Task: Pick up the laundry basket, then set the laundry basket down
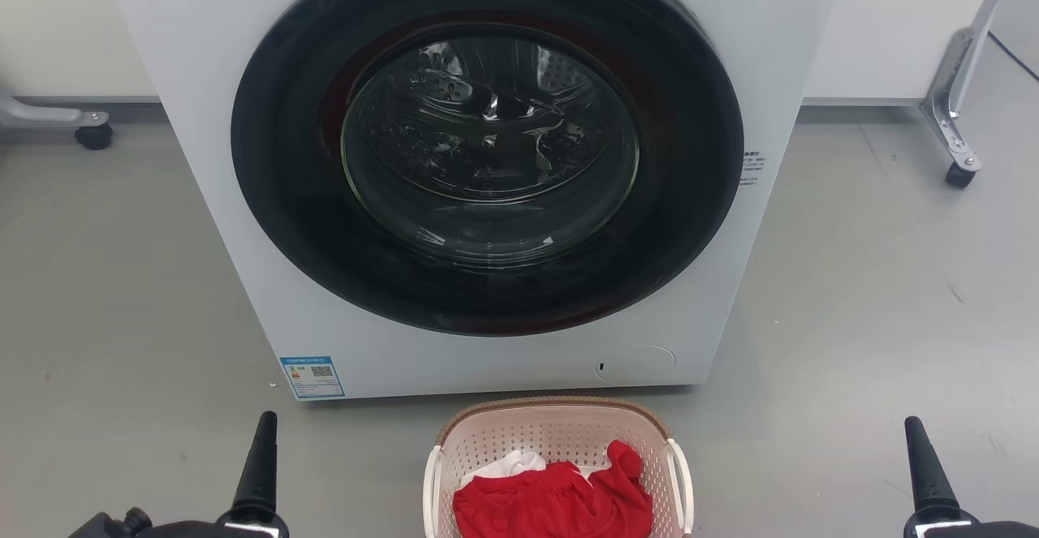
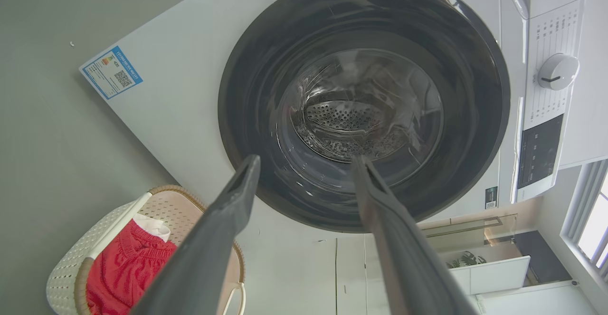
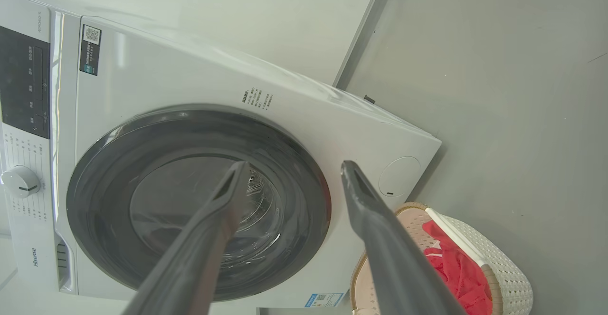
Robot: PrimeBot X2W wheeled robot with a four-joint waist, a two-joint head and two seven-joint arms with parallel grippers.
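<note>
L gripper (image 2: 306, 159) & R gripper (image 3: 294, 164), both w/ fingers apart, flank basket (image 1: 560, 428) on floor (image 1: 122, 294), centred btwn them; neither arm nearer.

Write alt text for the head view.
A pale pink perforated plastic laundry basket holding crumpled red cloth sits on grey floor before a white front-loading washer, door shut. The left claw and right claw flank it, touching nothing.
</note>
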